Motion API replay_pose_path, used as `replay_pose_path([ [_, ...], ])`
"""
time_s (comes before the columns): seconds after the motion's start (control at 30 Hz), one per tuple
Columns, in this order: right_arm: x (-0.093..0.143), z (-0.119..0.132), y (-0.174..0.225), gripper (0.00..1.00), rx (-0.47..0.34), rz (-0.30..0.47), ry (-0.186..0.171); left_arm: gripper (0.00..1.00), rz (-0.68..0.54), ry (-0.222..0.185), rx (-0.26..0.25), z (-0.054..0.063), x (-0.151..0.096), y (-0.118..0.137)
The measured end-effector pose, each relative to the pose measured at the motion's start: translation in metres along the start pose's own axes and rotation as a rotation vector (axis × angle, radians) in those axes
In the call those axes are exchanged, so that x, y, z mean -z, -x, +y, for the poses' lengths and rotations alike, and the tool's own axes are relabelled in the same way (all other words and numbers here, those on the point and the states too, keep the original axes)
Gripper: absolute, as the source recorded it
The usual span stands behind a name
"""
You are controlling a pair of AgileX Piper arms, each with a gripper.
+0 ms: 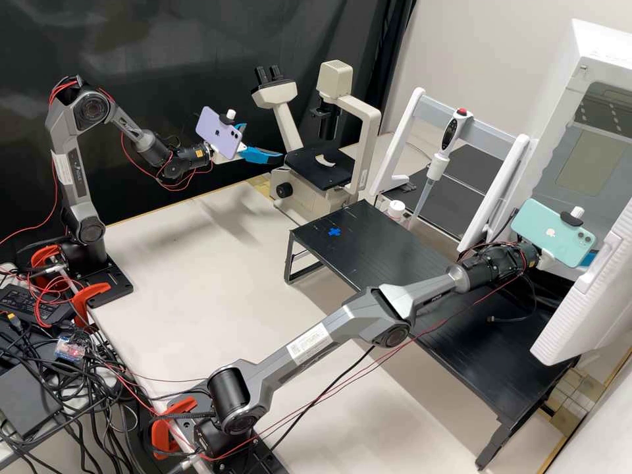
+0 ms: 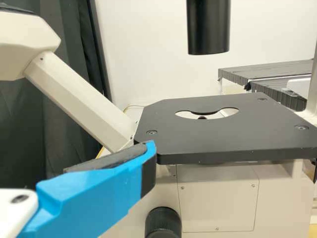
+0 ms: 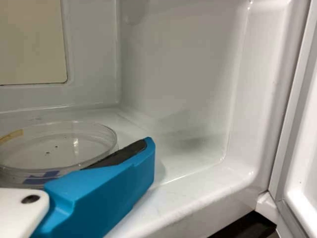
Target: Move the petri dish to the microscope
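Petri dish of clear round plastic (image 3: 64,148) should be centred between the parted blue fingers (image 3: 109,183) of the right white claw (image 1: 589,258), then squeezed lightly and lifted level.

high view looks down, left wrist view closely faces the shared microscope (image 2: 228,139), right the chamber (image 3: 178,74).

From here, the microscope (image 1: 306,168) stands at the back of the bench (image 1: 197,243), in front of the curtain (image 1: 164,33). A shelf (image 1: 368,243) stands to its front right, running on towards the cabinet (image 1: 592,59). Behind the shelf a pipette (image 1: 436,164) hangs on its rack (image 1: 408,125). The dish (image 3: 74,144) sits inside the cabinet; cables (image 1: 85,395) lie heaped at far left.
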Motion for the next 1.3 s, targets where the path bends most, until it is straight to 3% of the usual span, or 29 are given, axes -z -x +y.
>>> replay_pose_path([
  [1.3, -0.006, 0.003, 0.009, 0.0, -0.022, -0.013, 0.004, 1.0, 0.0, 0.0, 0.0, 0.0, 0.0, 0.0],
])
